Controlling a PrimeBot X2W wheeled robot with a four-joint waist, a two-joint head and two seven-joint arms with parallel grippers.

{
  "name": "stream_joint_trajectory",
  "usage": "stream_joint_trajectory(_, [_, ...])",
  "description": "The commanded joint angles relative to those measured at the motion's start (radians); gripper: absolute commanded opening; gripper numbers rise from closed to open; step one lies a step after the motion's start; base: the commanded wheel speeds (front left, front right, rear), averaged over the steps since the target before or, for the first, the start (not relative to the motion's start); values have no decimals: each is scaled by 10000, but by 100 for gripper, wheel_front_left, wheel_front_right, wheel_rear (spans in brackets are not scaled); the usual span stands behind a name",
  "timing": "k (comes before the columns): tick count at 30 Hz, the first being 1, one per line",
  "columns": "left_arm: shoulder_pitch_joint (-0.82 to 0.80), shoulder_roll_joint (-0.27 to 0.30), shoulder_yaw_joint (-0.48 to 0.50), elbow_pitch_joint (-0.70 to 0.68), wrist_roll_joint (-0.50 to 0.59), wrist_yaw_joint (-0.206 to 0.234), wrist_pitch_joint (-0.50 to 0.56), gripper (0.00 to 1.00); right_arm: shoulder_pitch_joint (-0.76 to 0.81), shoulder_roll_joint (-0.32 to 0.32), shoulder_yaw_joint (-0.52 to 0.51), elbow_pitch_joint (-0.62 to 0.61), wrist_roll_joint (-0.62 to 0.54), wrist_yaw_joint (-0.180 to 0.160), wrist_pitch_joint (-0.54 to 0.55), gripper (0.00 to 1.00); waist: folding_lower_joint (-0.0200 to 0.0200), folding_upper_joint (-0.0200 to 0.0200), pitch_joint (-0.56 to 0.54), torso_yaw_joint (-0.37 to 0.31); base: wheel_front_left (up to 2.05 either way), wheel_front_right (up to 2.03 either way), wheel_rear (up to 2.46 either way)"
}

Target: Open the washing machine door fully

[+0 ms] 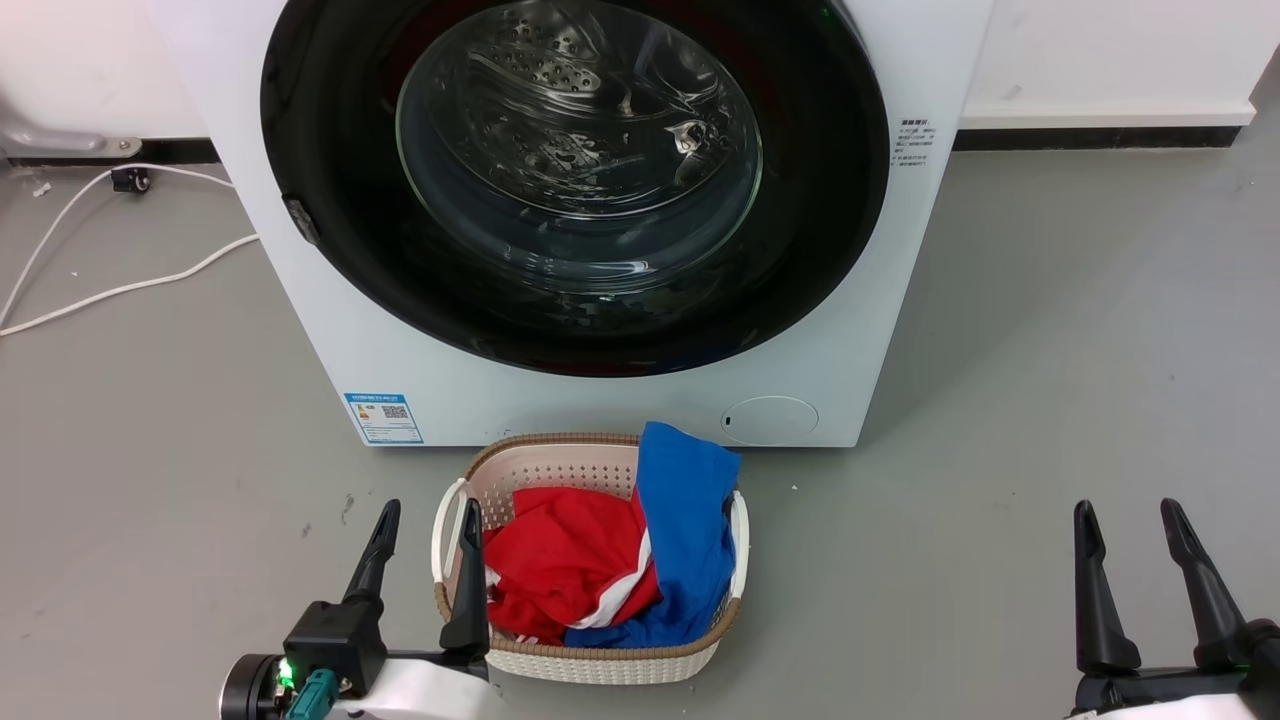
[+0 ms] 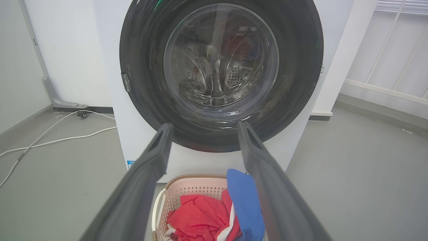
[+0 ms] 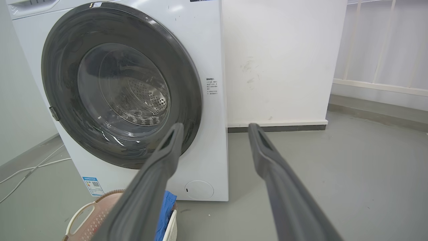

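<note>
Evidently the large round glossy black washing machine door (image 1: 575,180), with its bulging clear glass window, sits shut and flush in the front of the big white front-loading washing machine (image 1: 600,415), so the step in hand is the first reach.

The left hand (image 1: 430,508) hangs low in front of the machine, fingers spread wide and holding nothing. The right hand (image 1: 1126,505) is likewise wide open and empty, in front of the machine and out past its side.

A small grey metal fitting (image 1: 300,220) sits on the door's rim, on the side of the machine toward the left hand. It looks like the hinge, though a catch cannot be ruled out. If it is the hinge, the free edge lies on the machine's opposite side, and the right hand is better placed to take it.

A good approach would hook one finger behind that rim and pull gently until the latch gives. It should then follow the door's arc round the hinge rather than drag straight back.

The small pale woven-look plastic laundry basket (image 1: 560,447), holding red and blue clothes (image 1: 600,570), stands on the floor right in front of the machine, below the door. The door's lower rim appears to clear it, but the arm should pass above it.
</note>
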Motion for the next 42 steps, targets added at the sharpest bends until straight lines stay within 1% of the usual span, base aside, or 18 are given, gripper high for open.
stream_joint_trajectory(1, [83,-3,26,22,0,-5,-28,100,110,16,11,30,36,1,-24,100,0,0,-6,-8,0,0,0])
stream_joint_trajectory(7, [51,-1,33,44,28,-4,-28,100,55,16,19,80,229,-1,-24,100,0,0,-12,-7,0,0,0])
stream_joint_trajectory(13, [39,-3,43,58,-5,29,-28,100,-125,16,-34,-92,1078,1,-24,100,0,0,-31,-1,0,0,0])
stream_joint_trajectory(14, [42,-2,51,55,-6,40,-28,100,-147,18,-63,-101,1496,1,-22,100,0,0,-36,-9,0,0,0])
stream_joint_trajectory(16, [57,-3,48,55,-6,49,-28,100,-222,-5,-344,-22,2680,-2,-24,100,0,0,-45,-18,0,0,0])
stream_joint_trajectory(21, [64,-2,31,63,-30,65,-28,100,-439,9,-512,-52,5332,1,-22,100,0,0,-68,-18,0,0,0])
stream_joint_trajectory(24, [72,-3,25,75,-31,69,-28,100,-472,4,-594,-10,7110,1,-22,100,0,0,-83,-19,0,0,0])
stream_joint_trajectory(27, [85,-2,23,86,-44,76,-28,100,-326,15,-125,69,8615,2,-22,100,0,0,-94,-15,0,0,0])
stream_joint_trajectory(32, [85,-2,22,104,-69,85,-28,100,-112,7,481,-73,10576,2,-22,100,0,0,-105,-14,0,0,0])
stream_joint_trajectory(36, [92,0,16,107,-51,81,-28,100,61,-1,1364,-184,12293,3,77,100,0,0,-114,-14,0,0,0])
stream_joint_trajectory(39, [102,-2,24,100,-45,85,-28,100,190,-105,1527,-482,13672,1,513,100,0,0,-117,-27,0,0,0])
stream_joint_trajectory(42, [128,-2,47,80,-59,95,-28,100,304,-123,1394,-810,14937,3,1163,100,0,0,-118,-39,0,0,0])
